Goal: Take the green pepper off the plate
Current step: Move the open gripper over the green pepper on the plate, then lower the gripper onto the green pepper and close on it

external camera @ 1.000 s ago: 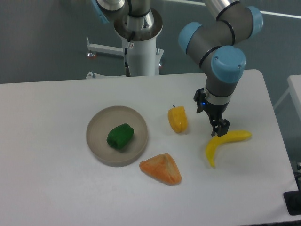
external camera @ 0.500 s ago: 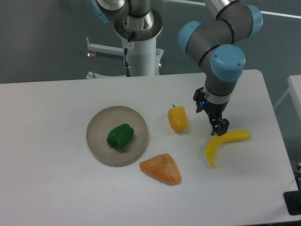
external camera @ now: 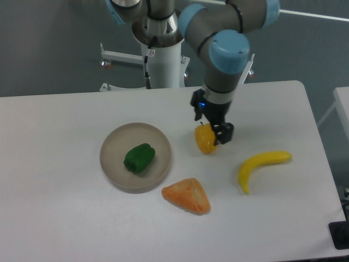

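The green pepper (external camera: pixel 139 158) lies on the plate (external camera: pixel 112 142), a little right of the dish's middle, glossy and lumpy, resting on its side. The plate sits flat on the white table (external camera: pixel 65 218), left of centre, and nothing else is in it.

The gripper (external camera: pixel 218 134) hangs over the table to the right of the plate, well apart from the green pepper. Its dark fingers point down and sit just in front of the upper right side of the yellow pepper (external camera: pixel 205 140), overlapping it in the view. Whether they touch it cannot be told from this angle. The jaws look narrow, but they are spread wide; nothing is seen held in them.

The arm (external camera: pixel 226 60) reaches in from the top of the picture, its grey links and light blue joint caps bending down to the wrist above the yellow pepper. A small blue light glows on the wrist.

A banana (external camera: pixel 260 166) lies on the table to the right of the gripper, curved, with one end pointing toward the lower left. An orange wedge-shaped piece of food (external camera: pixel 187 195) lies near the front of the table, just beside the lower right rim of the plate but not touching it as far as the view shows. The robot's white pedestal (external camera: pixel 162 63) stands behind the table's far edge.
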Controlling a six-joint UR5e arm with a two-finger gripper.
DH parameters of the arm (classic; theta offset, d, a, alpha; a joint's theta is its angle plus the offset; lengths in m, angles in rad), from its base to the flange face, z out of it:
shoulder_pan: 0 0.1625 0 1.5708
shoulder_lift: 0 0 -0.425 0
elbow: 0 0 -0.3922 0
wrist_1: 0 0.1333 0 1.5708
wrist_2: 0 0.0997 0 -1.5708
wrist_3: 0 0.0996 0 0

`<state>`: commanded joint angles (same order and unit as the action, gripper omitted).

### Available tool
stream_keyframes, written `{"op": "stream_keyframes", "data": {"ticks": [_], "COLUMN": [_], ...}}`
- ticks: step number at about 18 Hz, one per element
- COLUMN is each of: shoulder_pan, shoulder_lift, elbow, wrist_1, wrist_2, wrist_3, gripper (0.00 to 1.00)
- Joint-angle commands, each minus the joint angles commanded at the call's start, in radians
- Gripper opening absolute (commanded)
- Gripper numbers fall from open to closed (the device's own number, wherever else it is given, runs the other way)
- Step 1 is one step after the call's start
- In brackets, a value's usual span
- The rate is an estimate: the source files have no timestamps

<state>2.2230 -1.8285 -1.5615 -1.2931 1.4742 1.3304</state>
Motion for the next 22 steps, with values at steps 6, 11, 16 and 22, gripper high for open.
{"op": "stream_keyframes", "data": {"ticks": [6,11,16,22], "shoulder_pan": [-0.121,-0.172,-0.175,-0.204], "shoulder_lift": [-0.078,-0.137,-0.144,-0.172], "elbow": [0.0,-0.023,-0.052,-0.049], "wrist_1": [0.098,0.173,0.178,0.181], "wrist_2": [0.0,0.001,0.001,0.001], "wrist_3": [-0.409,-0.548,-0.56,-0.56], "gripper": [1.0,1.0,1.0,1.0]}}
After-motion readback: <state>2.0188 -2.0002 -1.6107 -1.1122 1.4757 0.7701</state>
